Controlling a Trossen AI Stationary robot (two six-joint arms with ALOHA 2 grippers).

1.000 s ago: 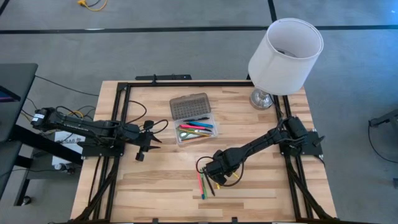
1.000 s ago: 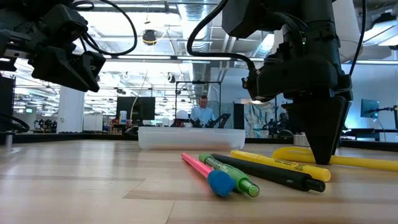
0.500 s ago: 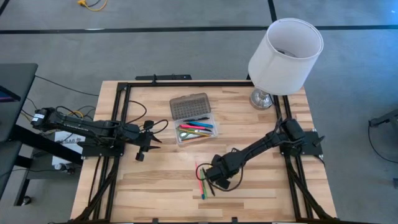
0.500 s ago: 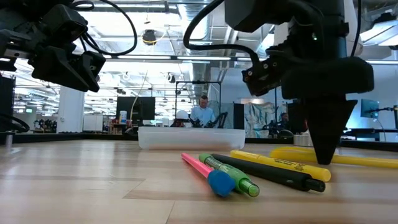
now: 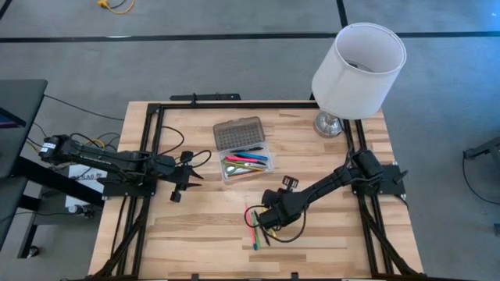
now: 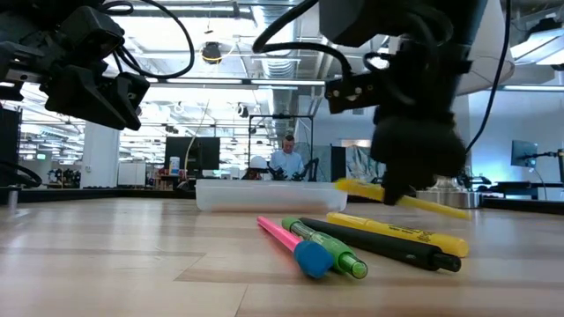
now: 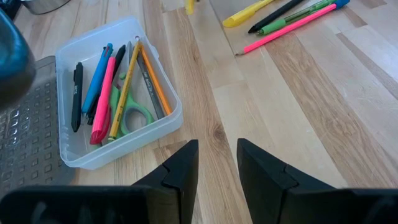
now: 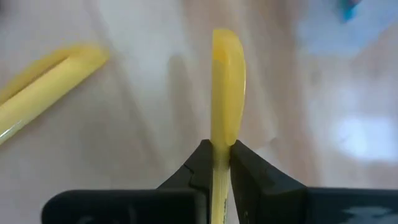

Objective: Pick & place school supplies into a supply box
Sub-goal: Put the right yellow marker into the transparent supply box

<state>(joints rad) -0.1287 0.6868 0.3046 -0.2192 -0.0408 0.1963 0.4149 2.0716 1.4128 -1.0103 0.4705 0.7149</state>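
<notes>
The right gripper (image 8: 216, 163) is clamped on a yellow pen (image 8: 227, 87), pinching it near its middle so that a good length sticks out on both sides of the fingers; in the low view the yellow pen (image 6: 401, 195) hangs clear of the bench (image 5: 195, 226), tilted slightly, with the right gripper (image 6: 398, 189) above the remaining pens. What the coming move turns on is where the supply box (image 5: 247, 166) lies from that gripper: in the high view it sits up-bench and a little toward the left arm's side, near but not touching, its long axis running across the bench, with its ribbed lid (image 5: 239, 133) folded open on the far side. The held pen will probably need turning to lie along that axis beside the pens and green-handled scissors (image 7: 134, 117) already inside. Just beside the gripper, on the side away from the box, four loose pens (image 6: 352, 242) in pink, green, black and yellow lie on the wood. The left gripper (image 7: 214, 163) waits beyond the box with its fingers apart, holding nothing; the right arm is the nearer to the loose pens.
</notes>
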